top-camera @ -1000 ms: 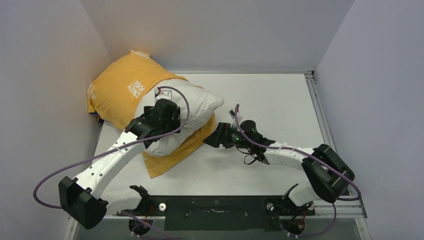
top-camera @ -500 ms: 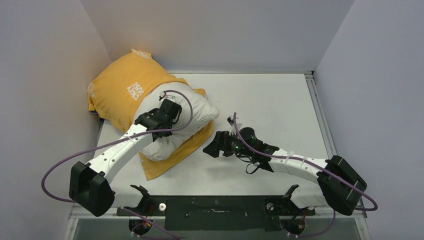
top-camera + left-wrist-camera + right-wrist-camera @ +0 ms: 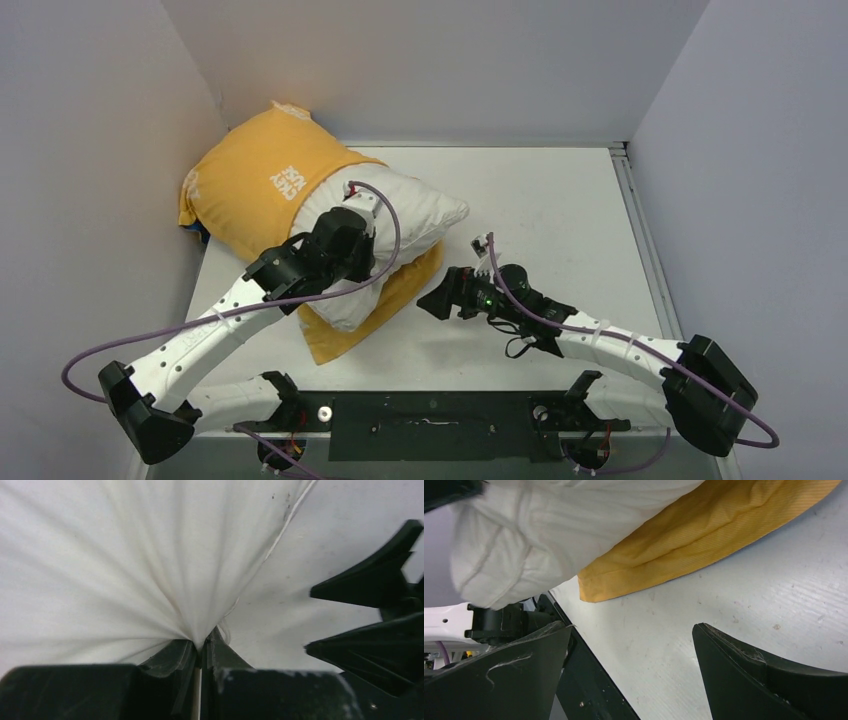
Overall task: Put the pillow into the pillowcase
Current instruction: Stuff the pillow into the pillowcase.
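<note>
The off-white pillow [image 3: 415, 215] lies at the table's left, its far part inside the orange-yellow pillowcase [image 3: 255, 185], its near end sticking out. A flap of the pillowcase [image 3: 704, 530] lies flat under the bare end. My left gripper [image 3: 202, 647] is shut on a pinch of the pillow [image 3: 125, 555], whose fabric fans out in tight folds from the jaws. In the top view the left gripper [image 3: 362, 222] sits on top of the pillow's bare end. My right gripper [image 3: 631, 626] stands wide open over bare table, just short of the pillow [image 3: 549, 530], holding nothing.
Grey walls close in the table [image 3: 560, 200] on the left, back and right; the pillowcase is pressed into the back left corner. A black base plate [image 3: 430, 425] runs along the near edge. The right gripper's fingers [image 3: 380, 580] show beside the pillow in the left wrist view.
My left gripper has shut on the pillow's fabric, and the pillow's bare end has shifted slightly right. The right gripper has pulled back from the pillowcase's edge toward the near side, staying open.
</note>
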You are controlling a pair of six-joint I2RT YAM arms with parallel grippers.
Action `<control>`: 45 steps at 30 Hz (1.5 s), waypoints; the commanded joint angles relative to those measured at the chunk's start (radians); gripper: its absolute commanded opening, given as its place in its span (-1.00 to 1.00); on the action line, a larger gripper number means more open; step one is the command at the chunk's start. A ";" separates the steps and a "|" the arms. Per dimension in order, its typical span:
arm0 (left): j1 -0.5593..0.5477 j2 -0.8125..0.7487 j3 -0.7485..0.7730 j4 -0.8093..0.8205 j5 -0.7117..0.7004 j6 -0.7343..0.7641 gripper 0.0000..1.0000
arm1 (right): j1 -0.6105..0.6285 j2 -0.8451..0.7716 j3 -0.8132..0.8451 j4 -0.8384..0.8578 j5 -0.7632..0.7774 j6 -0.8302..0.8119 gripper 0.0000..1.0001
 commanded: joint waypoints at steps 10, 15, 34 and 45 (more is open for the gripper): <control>-0.136 -0.025 0.270 0.240 0.121 -0.116 -1.00 | -0.076 -0.019 -0.063 0.128 0.018 0.051 0.70; -0.136 -0.051 0.275 0.263 0.183 -0.144 -1.00 | -0.099 0.060 -0.018 0.232 -0.002 0.090 0.34; -0.134 -0.124 0.278 0.304 0.181 -0.179 -1.00 | -0.083 0.528 -0.037 0.949 -0.094 0.304 -0.11; -0.134 -0.156 0.259 0.333 0.225 -0.225 -1.00 | -0.068 0.800 0.119 0.979 -0.059 0.446 0.06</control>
